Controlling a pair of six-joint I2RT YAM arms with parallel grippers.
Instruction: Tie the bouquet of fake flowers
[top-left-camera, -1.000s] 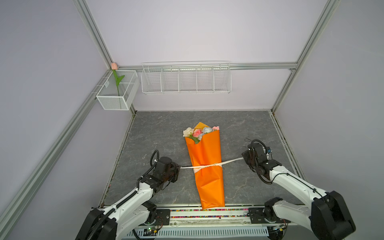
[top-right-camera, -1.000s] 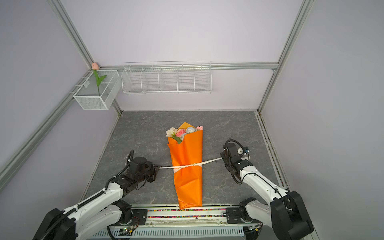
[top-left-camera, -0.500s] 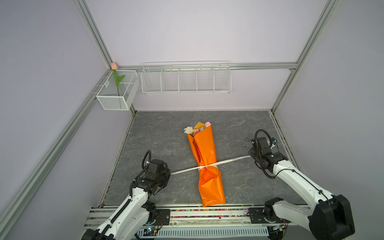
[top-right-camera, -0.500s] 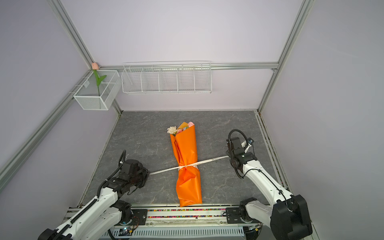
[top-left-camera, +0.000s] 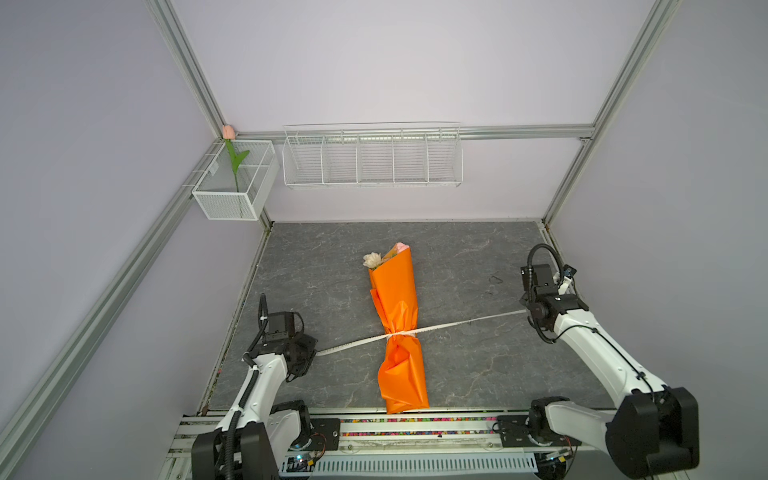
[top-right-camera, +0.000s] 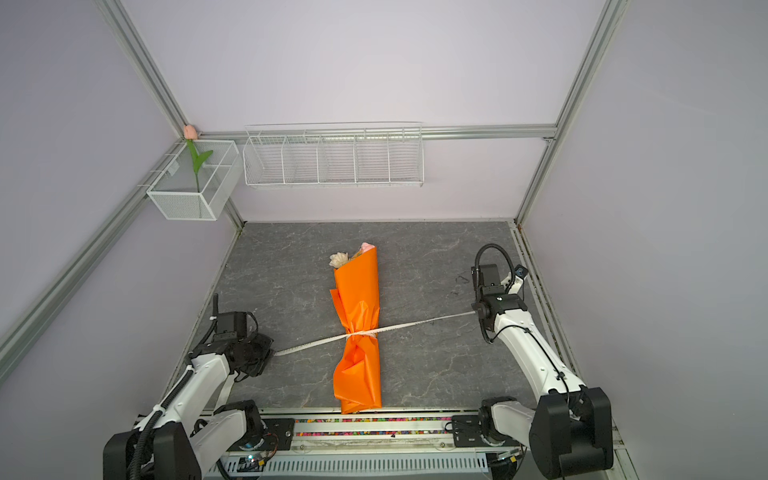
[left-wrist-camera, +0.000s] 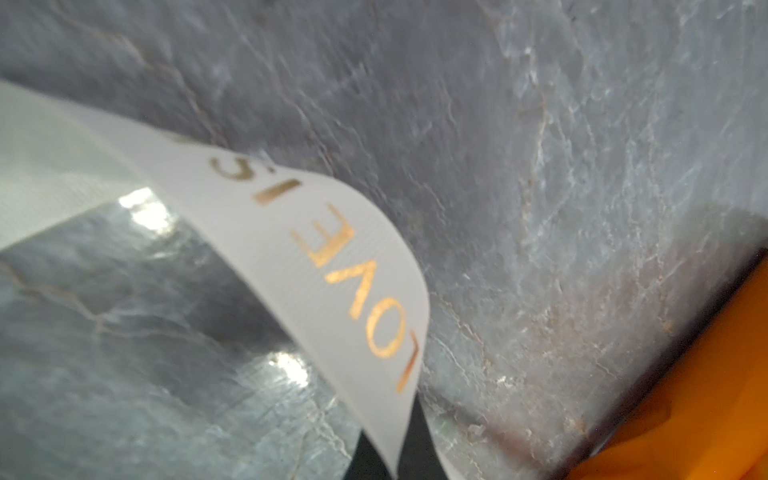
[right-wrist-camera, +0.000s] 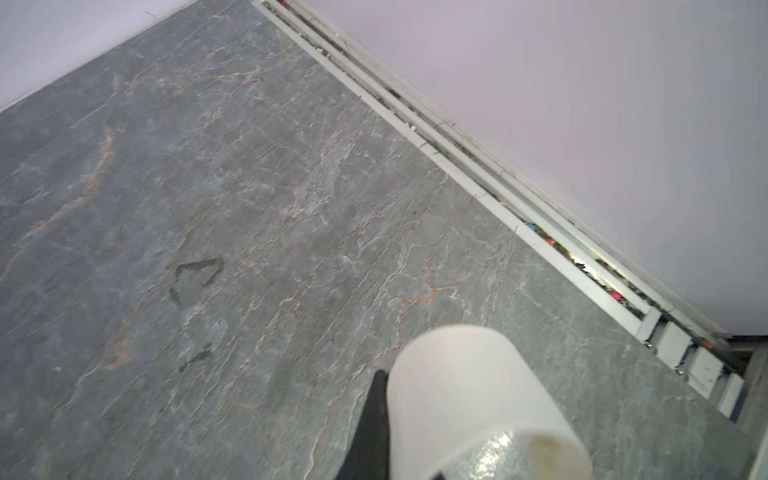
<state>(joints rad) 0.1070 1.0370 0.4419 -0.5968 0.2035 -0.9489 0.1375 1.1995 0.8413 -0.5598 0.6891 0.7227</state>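
Right now the bouquet of fake flowers (top-left-camera: 398, 316), rolled in a cone of orange wrapping paper, lies mid-table on the grey marbled tabletop (top-left-camera: 332, 257), with the blooms toward the far side and the stem end at the near edge. A white fabric ribbon with gold lettering (top-left-camera: 457, 323) cinches the paper below its middle, pinching it to a waist. The ribbon runs taut both ways: to the left gripper (top-left-camera: 311, 352) at near left, and to the right gripper (top-left-camera: 527, 311) close to the table's right rail. Both pincers are clenched on the ribbon, and in each wrist view the band passes between dark fingers (right-wrist-camera: 374, 415).

Risks, as I judge them:
- Pulling harder could tear or crush the thin paper at the waist.
- An uneven pull could drag or swing the bouquet sideways.
- The right arm has little room left outward.
- If this is only one crossing, letting go could slacken it.
- The tail past the right fingers looks short, so a slip could lose that end.

Hard to see:
- The knot is too small to tell a single crossing from a finished tie.
- Only a cream and a pink bloom peek out; the other flowers and the stems are hidden in the paper.
- The fingertips are hidden under the gripper bodies in both top views.
- The left wrist view is blurred.
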